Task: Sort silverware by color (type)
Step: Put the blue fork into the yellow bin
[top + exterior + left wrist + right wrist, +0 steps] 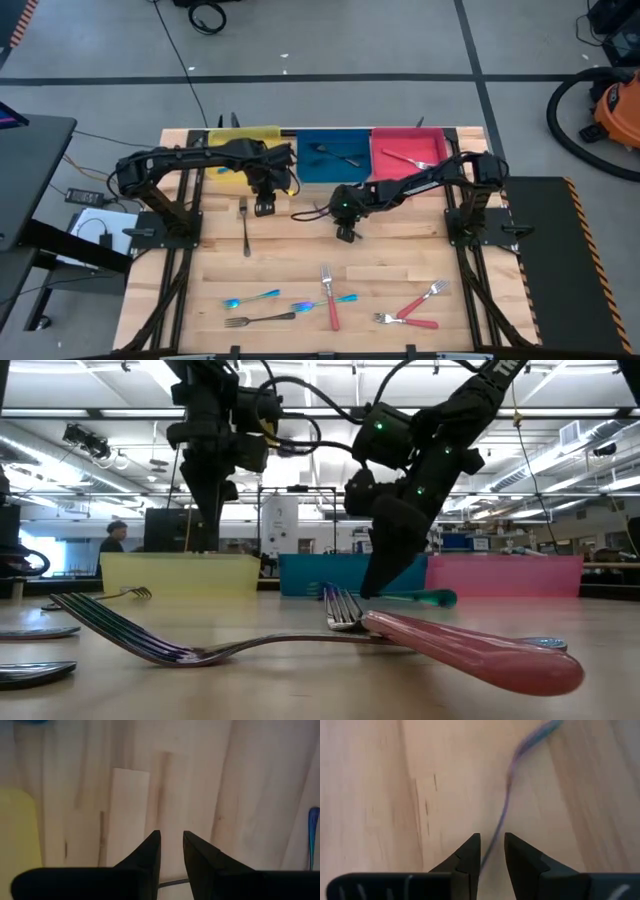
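My left gripper [264, 207] [171, 845] hangs open over the bare wood, just in front of the yellow tray [243, 140]. A dark fork [245, 228] lies flat on the table beside it. My right gripper [346, 233] [492, 845] is open low over the table, in front of the blue tray [335, 158]. A slim iridescent utensil [512, 780] lies on the wood ahead of it, and its near end runs in under the gap between the fingers. I cannot tell whether they touch. More silverware lies flat near the front edge: iridescent pieces [250, 298], a dark fork [260, 320] and red-handled forks [415, 308].
The yellow, blue and red trays [410, 150] stand in a row along the far edge. The blue tray holds a dark utensil [335, 153] and the red tray holds a red-handled one [405, 158]. Bare wood lies between the grippers and the front row of silverware.
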Motion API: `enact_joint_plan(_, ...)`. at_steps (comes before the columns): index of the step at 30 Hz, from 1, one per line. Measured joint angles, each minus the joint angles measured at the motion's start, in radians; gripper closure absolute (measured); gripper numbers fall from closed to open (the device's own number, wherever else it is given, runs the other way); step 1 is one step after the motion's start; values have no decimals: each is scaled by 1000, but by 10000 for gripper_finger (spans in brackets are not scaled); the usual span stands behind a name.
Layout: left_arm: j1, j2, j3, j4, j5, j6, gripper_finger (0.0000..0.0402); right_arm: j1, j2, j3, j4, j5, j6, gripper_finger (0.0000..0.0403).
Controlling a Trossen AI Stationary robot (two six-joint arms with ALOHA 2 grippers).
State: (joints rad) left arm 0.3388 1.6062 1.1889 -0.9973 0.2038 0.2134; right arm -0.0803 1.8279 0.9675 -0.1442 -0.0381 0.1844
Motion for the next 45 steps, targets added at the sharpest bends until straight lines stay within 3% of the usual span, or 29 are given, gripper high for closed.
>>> enact_joint_plan(6,-30,0,0,46,0,3,320,0,31,4,1,-4,7,325)
enact_joint_plan(12,-35,0,0,65,-1,12,320,-1,18,1,-1,-3,4,390)
enact_joint_plan(25,-35,0,0,204,-1,46,320,-3,-1,44,-31,-11,-29,395)
enact_joint_plan(30,-35,0,0,326,-1,65,320,2,-128,86,-172,21,-110,395)
enact_joint_plan(37,-32,0,0,403,-1,97,320,2,-350,79,-226,75,-144,395)
enact_joint_plan(45,-32,0,0,476,-1,124,317,-13,-418,78,-285,75,-169,395)
